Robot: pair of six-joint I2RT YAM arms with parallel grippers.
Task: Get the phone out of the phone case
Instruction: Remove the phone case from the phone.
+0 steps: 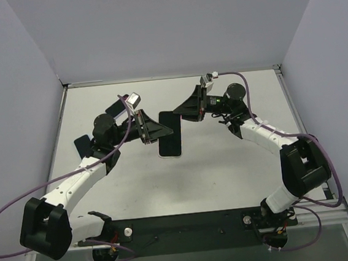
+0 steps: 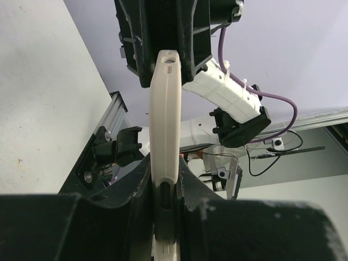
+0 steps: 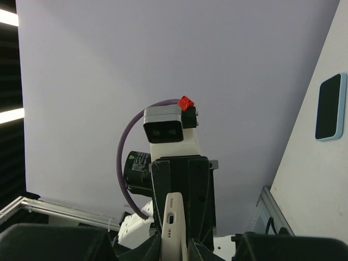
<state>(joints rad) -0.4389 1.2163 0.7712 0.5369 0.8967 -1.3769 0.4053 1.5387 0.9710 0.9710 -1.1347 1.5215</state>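
The phone in its white case (image 1: pixel 170 138) is held in the air over the middle of the table, dark face up, between both grippers. My left gripper (image 1: pixel 160 132) is shut on its left long edge. In the left wrist view the case's white edge (image 2: pixel 163 109) runs up from between the shut jaws (image 2: pixel 163 176). My right gripper (image 1: pixel 182 113) is closing on the far end. In the right wrist view the case end with its port (image 3: pixel 173 217) stands between the closing fingers (image 3: pixel 175 247). I cannot tell phone from case along the edges.
A second dark slab with a light blue rim (image 3: pixel 330 107) (image 1: pixel 83 143) lies flat on the table (image 1: pixel 227 174); in the top view it lies left of my left arm. Walls close the table at the back and both sides.
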